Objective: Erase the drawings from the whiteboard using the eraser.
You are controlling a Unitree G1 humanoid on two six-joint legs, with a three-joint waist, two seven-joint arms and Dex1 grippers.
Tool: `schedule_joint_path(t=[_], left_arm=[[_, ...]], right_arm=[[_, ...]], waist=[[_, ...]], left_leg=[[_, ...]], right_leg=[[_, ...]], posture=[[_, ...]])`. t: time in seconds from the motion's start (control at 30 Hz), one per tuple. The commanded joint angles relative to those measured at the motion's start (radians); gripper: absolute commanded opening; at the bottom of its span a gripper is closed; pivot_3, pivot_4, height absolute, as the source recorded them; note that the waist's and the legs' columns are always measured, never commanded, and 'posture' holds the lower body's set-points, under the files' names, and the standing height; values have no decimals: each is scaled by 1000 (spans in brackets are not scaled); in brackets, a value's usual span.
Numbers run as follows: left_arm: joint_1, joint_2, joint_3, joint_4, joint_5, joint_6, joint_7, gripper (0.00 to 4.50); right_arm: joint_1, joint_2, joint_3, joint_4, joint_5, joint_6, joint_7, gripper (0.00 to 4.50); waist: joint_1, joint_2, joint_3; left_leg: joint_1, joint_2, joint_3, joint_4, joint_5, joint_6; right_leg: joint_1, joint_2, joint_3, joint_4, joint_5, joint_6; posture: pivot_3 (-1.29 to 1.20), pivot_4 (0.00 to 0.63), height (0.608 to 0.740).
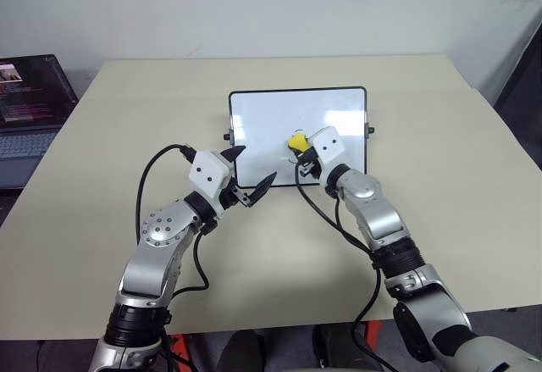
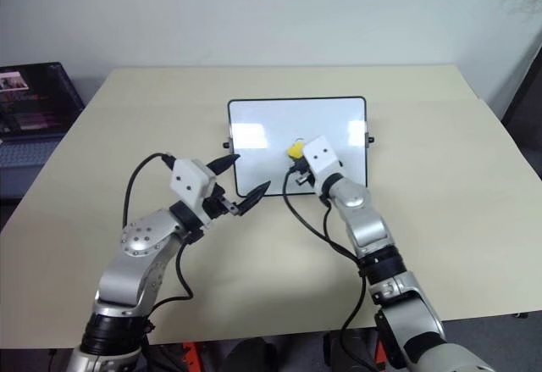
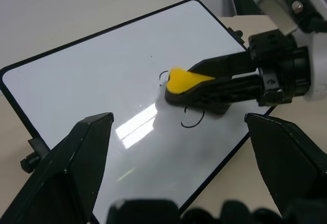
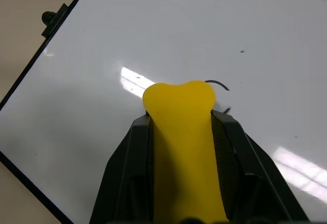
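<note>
The whiteboard [image 1: 262, 122] stands tilted in the middle of the tan table. My right gripper [image 1: 302, 153] is shut on the yellow eraser [image 1: 297, 141] and holds it down on the board's middle. Thin black drawings show beside the eraser in the left wrist view: a loop [image 3: 193, 120] just below the fingers and a short arc [image 3: 162, 75] at the eraser's tip. The right wrist view shows the eraser [image 4: 181, 132] between the two black fingers and a mark [image 4: 219, 84] past its tip. My left gripper [image 1: 256, 165] is open over the board's near left corner, holding nothing.
An open laptop [image 1: 30, 109] stands off the table's left side. Black knobs [image 1: 227, 136] stick out at the board's side edges. Bare tabletop [image 1: 440, 152] lies to the board's right and also in front of it.
</note>
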Motion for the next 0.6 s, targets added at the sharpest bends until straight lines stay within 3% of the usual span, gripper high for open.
schedule_joint_path(t=[0.03, 0.33, 0.6], left_arm=[[-13, -1, 4, -19, 6, -17, 7, 4500], [-38, -9, -4, 9, 8, -26, 1, 4500], [-42, -4, -5, 6, 5, -23, -3, 4500]], right_arm=[[-37, -31, -63, -106, 33, 33, 6, 1238], [-104, -48, -99, -70, 33, 29, -29, 1238], [-179, 21, -54, 194, -10, -122, -69, 1238]], waist=[[2, 0, 0], [0, 0, 0], [-3, 0, 0]], left_leg=[[0, 0, 0, 0, 0, 0], [0, 0, 0, 0, 0, 0], [0, 0, 0, -1, 0, 0]], right_leg=[[0, 0, 0, 0, 0, 0], [0, 0, 0, 0, 0, 0], [0, 0, 0, 0, 0, 0]], posture=[[0, 150, 740], [0, 150, 740], [0, 150, 740]])
